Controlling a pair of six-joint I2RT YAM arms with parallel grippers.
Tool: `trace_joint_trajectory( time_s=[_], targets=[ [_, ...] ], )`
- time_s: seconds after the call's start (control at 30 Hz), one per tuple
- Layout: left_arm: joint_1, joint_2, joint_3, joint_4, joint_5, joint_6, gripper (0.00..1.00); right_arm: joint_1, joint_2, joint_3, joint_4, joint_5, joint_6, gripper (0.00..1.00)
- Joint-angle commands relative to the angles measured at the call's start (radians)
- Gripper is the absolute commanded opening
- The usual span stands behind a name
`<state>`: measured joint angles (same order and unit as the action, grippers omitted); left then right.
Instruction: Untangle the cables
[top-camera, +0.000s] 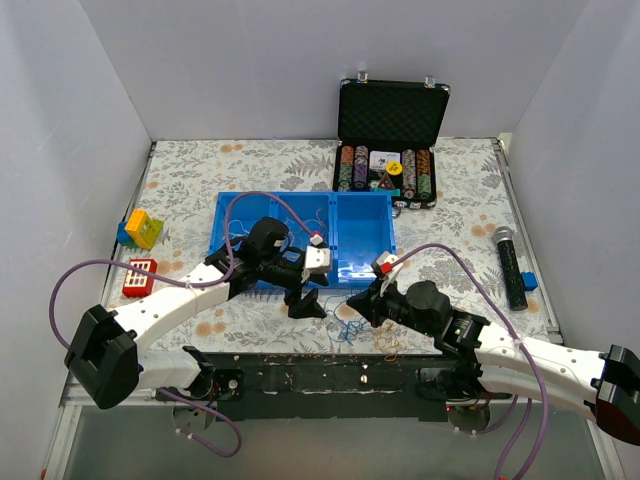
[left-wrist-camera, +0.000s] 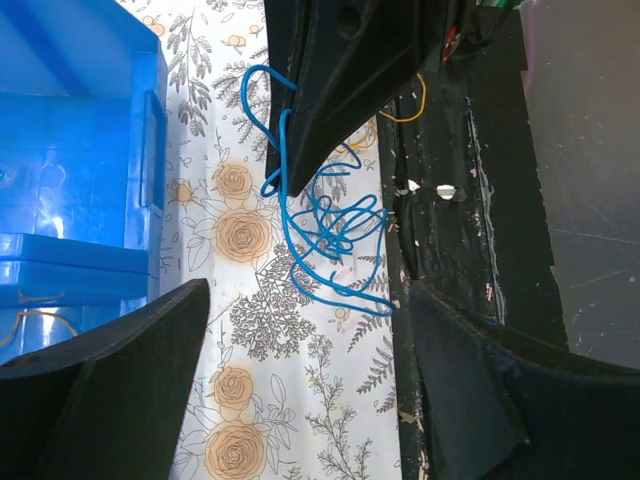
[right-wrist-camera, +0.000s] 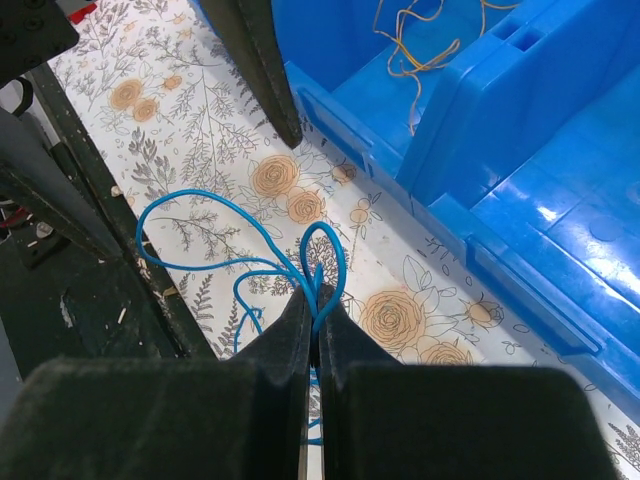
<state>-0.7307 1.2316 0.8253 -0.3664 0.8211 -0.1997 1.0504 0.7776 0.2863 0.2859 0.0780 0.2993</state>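
A tangle of thin blue wire (left-wrist-camera: 330, 230) lies on the flowered cloth at the table's near edge, small in the top view (top-camera: 345, 326). My right gripper (right-wrist-camera: 315, 300) is shut on a loop of this blue wire (right-wrist-camera: 325, 250); in the top view the right gripper (top-camera: 362, 305) is just right of the tangle. My left gripper (left-wrist-camera: 308, 300) is open and empty, its jaws wide apart, hovering just beside the tangle; in the top view the left gripper (top-camera: 308, 303) is left of it. More pale and yellow wires (right-wrist-camera: 420, 40) lie in the blue bin's left and middle compartments.
The blue three-part bin (top-camera: 362, 262) stands just behind both grippers. A loose yellow wire loop (top-camera: 395, 350) lies on the black front rail (left-wrist-camera: 450, 200). A poker chip case (top-camera: 388, 165), a microphone (top-camera: 512, 265) and toy bricks (top-camera: 140, 230) sit farther off.
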Motion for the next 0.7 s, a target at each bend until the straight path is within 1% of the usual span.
trace_joint_trajectory(
  time_s=[0.0,0.03,0.07,0.17,0.23,0.3,0.4,0.43,0.5,0.57,0.6,0.63,0.67],
  targets=[
    [-0.013,0.006,0.047,0.004,0.053,-0.02,0.74,0.003,-0.015,0.044,0.024,0.006,-0.015,0.01],
    [-0.015,0.009,0.052,0.006,0.059,-0.027,0.72,0.003,-0.015,0.045,0.024,0.008,-0.015,0.01],
    [-0.018,0.012,0.063,0.004,0.064,-0.036,0.72,0.003,-0.017,0.047,0.025,0.006,-0.017,0.01],
    [-0.022,0.006,0.092,-0.012,0.081,-0.052,0.78,0.003,-0.017,0.05,0.024,0.006,-0.026,0.01],
    [-0.024,0.006,0.097,-0.023,0.078,-0.053,0.79,0.003,-0.015,0.053,0.025,0.009,-0.031,0.01],
    [-0.029,0.011,0.097,-0.028,0.067,-0.053,0.74,0.003,-0.014,0.059,0.03,0.006,-0.035,0.01],
    [-0.035,0.022,0.084,-0.023,0.049,-0.053,0.61,0.003,-0.014,0.071,0.032,0.005,-0.04,0.01],
    [-0.036,0.022,0.081,-0.02,0.043,-0.052,0.59,0.003,-0.015,0.079,0.032,0.006,-0.043,0.01],
    [-0.039,0.022,0.068,-0.013,0.014,-0.047,0.61,0.003,-0.023,0.093,0.03,0.0,-0.046,0.01],
    [-0.039,0.02,0.057,0.015,-0.039,-0.05,0.61,0.003,-0.034,0.105,0.022,-0.01,-0.049,0.01],
    [-0.039,0.017,0.052,0.032,-0.06,-0.056,0.59,0.003,-0.035,0.109,0.018,-0.015,-0.049,0.01],
    [-0.039,0.017,0.048,0.046,-0.08,-0.056,0.56,0.003,-0.037,0.114,0.013,-0.02,-0.051,0.01],
    [-0.039,0.017,0.044,0.061,-0.098,-0.056,0.46,0.003,-0.038,0.116,0.01,-0.024,-0.052,0.01]
  ],
)
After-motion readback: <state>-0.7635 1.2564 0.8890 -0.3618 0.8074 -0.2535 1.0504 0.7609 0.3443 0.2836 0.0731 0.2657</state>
